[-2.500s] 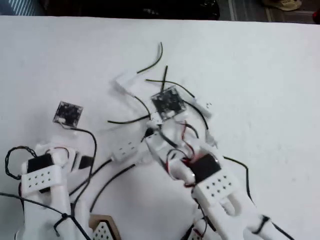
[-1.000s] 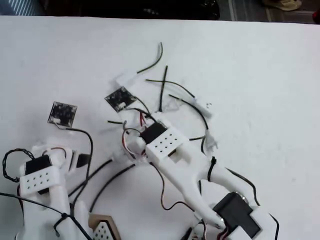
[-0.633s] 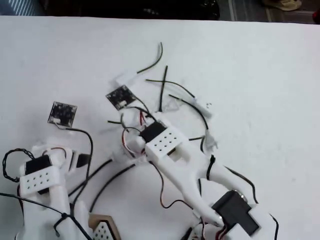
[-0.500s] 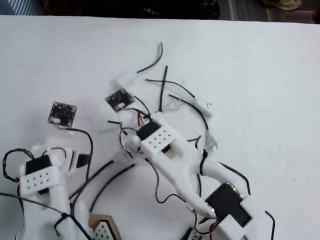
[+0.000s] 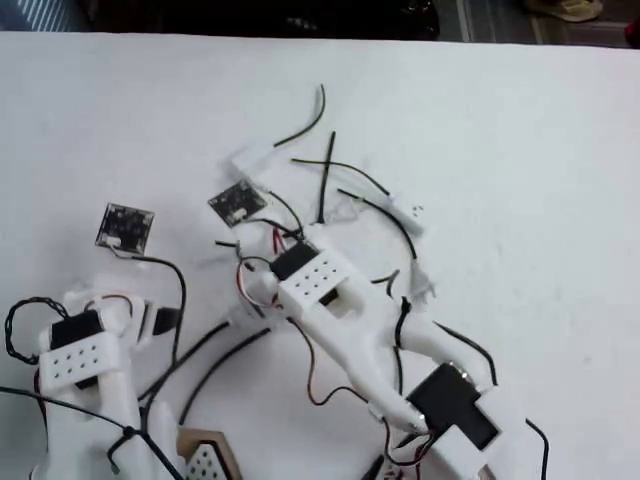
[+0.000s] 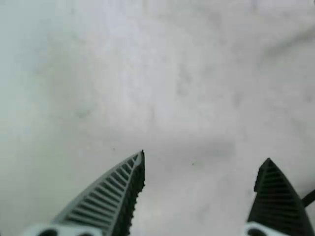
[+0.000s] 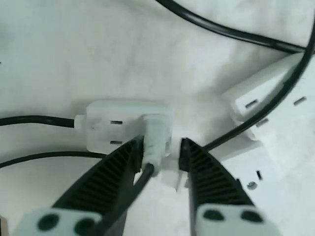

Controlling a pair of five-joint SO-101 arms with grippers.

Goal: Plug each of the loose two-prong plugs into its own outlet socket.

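Shifted leftward, the right gripper is slightly open around a plug at an outlet socket, apparently not fully inserted; the rest seems undone; the left gripper is held wide.

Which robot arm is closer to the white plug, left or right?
Right. The right gripper is slightly open around the white plug, right at the outlet socket. The left gripper hangs open over bare table, away from it.

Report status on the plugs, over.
Left gripper open over table. Right gripper slightly open around plug, pressed against outlet; seating unclear. Black cable draped across second outlet.
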